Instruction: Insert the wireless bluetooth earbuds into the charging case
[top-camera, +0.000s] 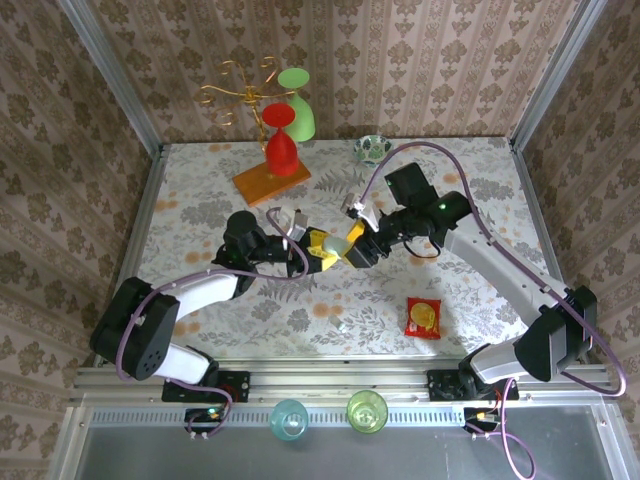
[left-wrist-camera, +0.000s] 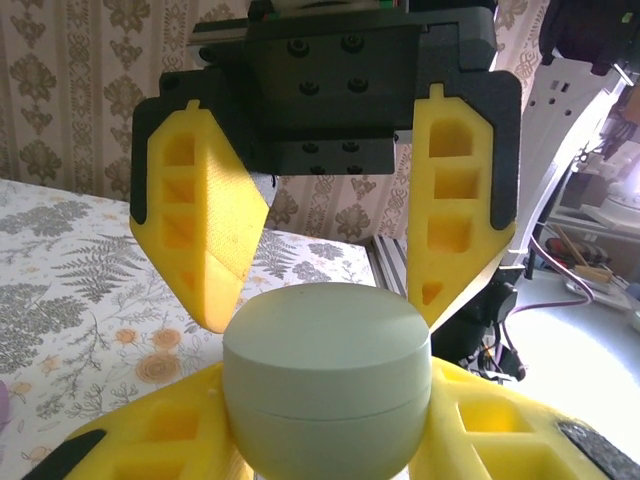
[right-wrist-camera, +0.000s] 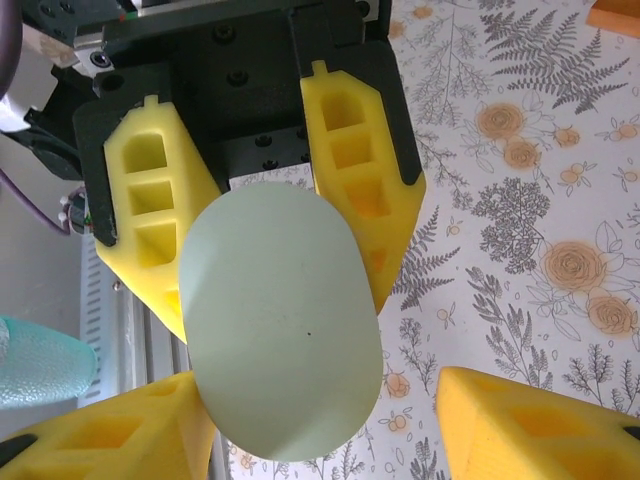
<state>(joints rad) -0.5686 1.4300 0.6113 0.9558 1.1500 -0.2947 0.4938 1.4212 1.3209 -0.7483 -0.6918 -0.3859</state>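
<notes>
Case, shut along its seam, sits at the lower centre of the left wrist view. Your left tool pinches it, 1 finger on each flank. Your right tool faces it from the top of that frame. Its 2 fingers are spread to either side of the lid and seem not to grip. In the right wrist view, the oval's long axis runs up the frame, toward the left tool. Both tools meet mid-frame above the desk. You'd likely work the lid with the right arm.
</notes>
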